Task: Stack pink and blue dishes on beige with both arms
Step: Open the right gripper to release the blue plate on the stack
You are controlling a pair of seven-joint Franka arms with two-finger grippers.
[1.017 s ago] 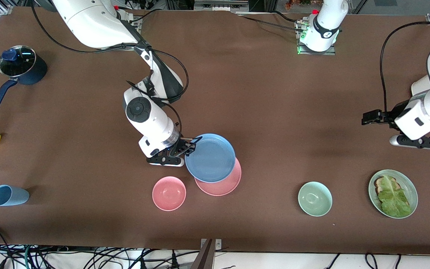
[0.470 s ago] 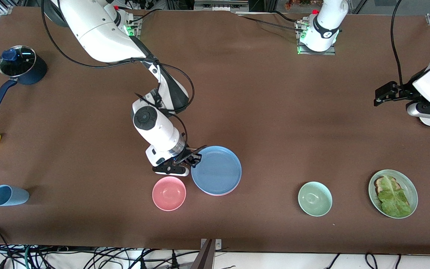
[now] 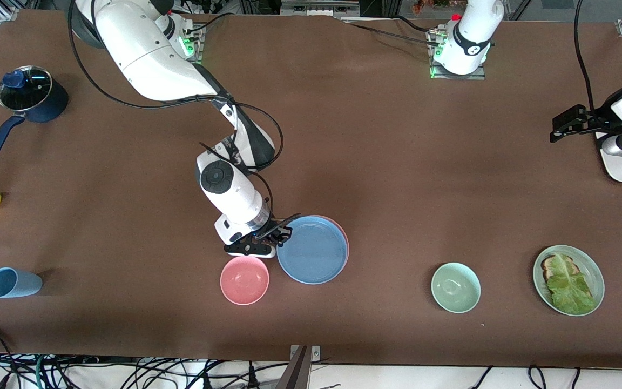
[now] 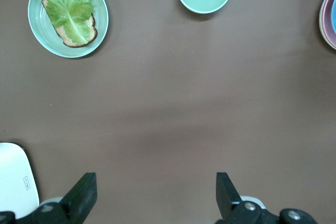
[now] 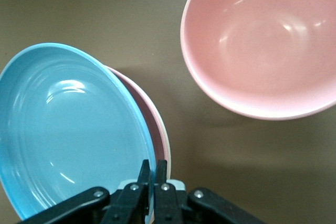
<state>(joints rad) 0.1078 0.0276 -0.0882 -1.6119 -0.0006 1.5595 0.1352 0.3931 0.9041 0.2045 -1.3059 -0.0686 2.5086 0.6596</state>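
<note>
Two plates now sit almost exactly one over the other in the lower centre of the front view: half a second ago the blue plate (image 3: 312, 250) hid the pink plate (image 3: 344, 243) but for a sliver along its lower rim, and now a thin pink crescent shows along its upper rim, toward the left arm's end of the table. The right gripper (image 3: 274, 232) has come lower in the frame and is pinched tight on the blue plate's rim at the plate's upper edge on the right arm's side; the right wrist view shows its fingers (image 5: 143, 181) closed on that rim, with the pink plate just beneath. The pink bowl (image 3: 244, 279) lies just beside the stack. The left gripper (image 4: 152, 192), at the frame's upper right edge, has drawn higher and hangs wide open over bare table (image 3: 397, 162).
</note>
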